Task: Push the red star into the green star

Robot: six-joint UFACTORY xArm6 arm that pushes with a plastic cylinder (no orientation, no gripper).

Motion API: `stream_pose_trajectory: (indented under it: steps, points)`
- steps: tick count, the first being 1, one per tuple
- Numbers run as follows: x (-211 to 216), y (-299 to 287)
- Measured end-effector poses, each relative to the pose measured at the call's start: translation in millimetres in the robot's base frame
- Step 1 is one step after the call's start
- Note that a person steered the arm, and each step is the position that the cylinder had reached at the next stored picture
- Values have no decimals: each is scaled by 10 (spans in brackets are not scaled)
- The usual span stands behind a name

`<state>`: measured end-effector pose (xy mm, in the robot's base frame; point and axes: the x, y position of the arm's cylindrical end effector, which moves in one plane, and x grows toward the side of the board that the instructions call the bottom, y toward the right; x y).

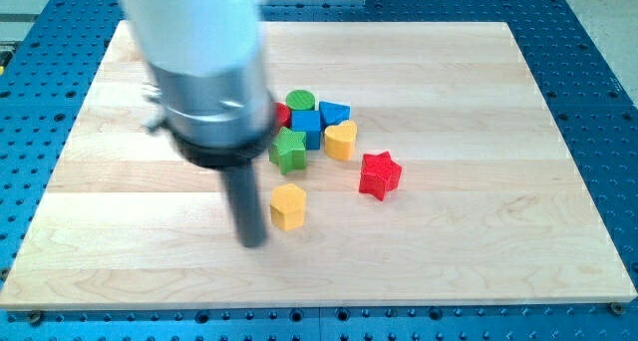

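The red star (379, 174) lies on the wooden board (478, 102), right of centre. The green star (288, 151) lies to its left, at the lower left of a cluster of blocks. The two stars are apart, with a yellow heart (341, 140) between and above them. My tip (251, 241) rests on the board at the view's lower left of the green star, just left of a yellow block (288, 205). The rod and arm body (204, 72) hide the cluster's left part.
The cluster also holds a green cylinder (300, 102), a blue cube (306, 128), a blue triangular block (334, 112) and a red block (282, 114) mostly hidden behind the arm. A blue perforated table (598, 102) surrounds the board.
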<state>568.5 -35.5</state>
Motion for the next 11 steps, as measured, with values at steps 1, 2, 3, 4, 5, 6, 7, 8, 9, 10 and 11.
stream_pose_trajectory:
  steps: [1, 2, 3, 4, 5, 6, 7, 8, 9, 10, 11]
  points:
    - [-13, 780]
    - [-316, 927]
    - [-386, 1588]
    - [-589, 1742]
    - [-719, 1302]
    - [-719, 1009]
    - [-385, 981]
    - [-552, 841]
    - [-726, 762]
    - [-425, 704]
    - [-683, 549]
